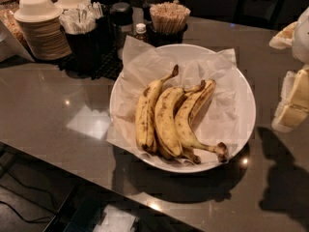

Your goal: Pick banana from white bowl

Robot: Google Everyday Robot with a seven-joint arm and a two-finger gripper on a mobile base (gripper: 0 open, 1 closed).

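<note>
- No text, label, brand or number can be read anywhere.
- The gripper [293, 100] is seen at the right edge, just beside the white bowl [247, 115].

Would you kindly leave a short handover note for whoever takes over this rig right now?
Gripper: at the right edge of view, beside the white bowl and apart from it.
Banana: lies on the paper in the bowl, rightmost of three. It touches the middle banana, and its black stem points to the near-right rim.
Done: nothing yet; the banana is not grasped.
Left: bring the gripper over the bowl, grip the curved banana, probably mid-body, and lift it out without dragging the other two.
</note>
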